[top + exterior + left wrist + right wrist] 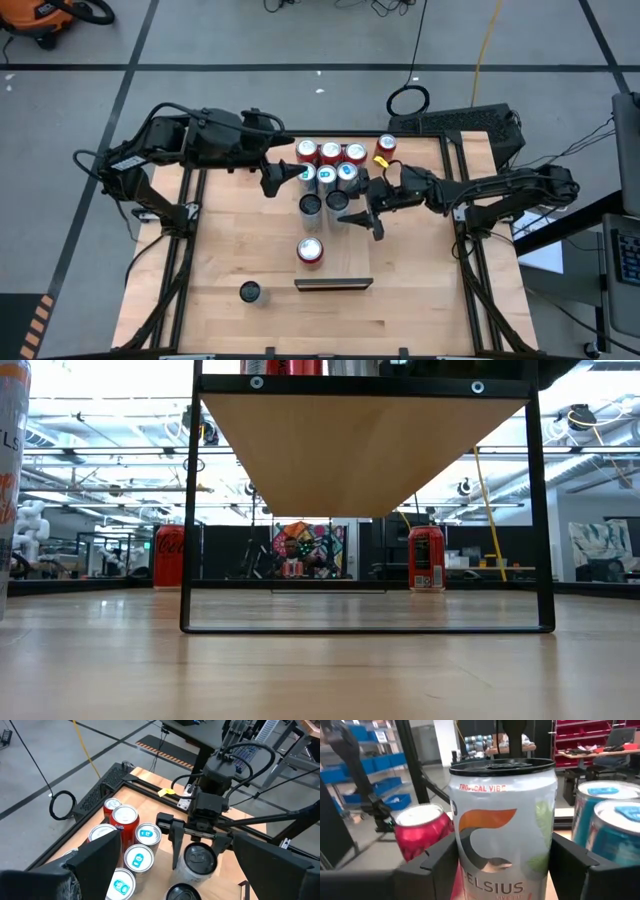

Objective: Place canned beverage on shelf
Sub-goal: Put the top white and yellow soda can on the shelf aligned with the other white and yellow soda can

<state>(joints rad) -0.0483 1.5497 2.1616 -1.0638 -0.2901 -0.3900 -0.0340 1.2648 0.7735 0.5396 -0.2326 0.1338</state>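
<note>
**A:** While checking the grip, seeing the right gripper (198,851) about half closed on the can (502,835), with a finger flat against each side. Agreeing?

**B:** Agreeing. Judging it held, not merely straddled. Finding the can upright at the near edge of the other cans (330,153), toward the far side of the table (230,240), with its dark lid facing up.

**A:** And weighing the one relation that matters?

**B:** Placing the can dead centre between those fingers, with its long axis vertical and the grip crossing it from the side. Needing only a small shift left and a lowering that avoids tipping the neighbours standing just beside it.

**A:** Comparing arms?

**B:** Counting the right as nearer, being already in contact. Seeing the left gripper (283,177) spread wide and holding nothing, hovering at the opposite side of the group, near but not touching.

**A:** Locating the shelf (360,450)?

**B:** Finding it under the cans in the high view and, in the low view, raised on a black frame, with its pale underside overhead and can bottoms showing above its edge. Failing to tell from above where it lies relative to the grip, or whether this can is already standing on it.
</note>
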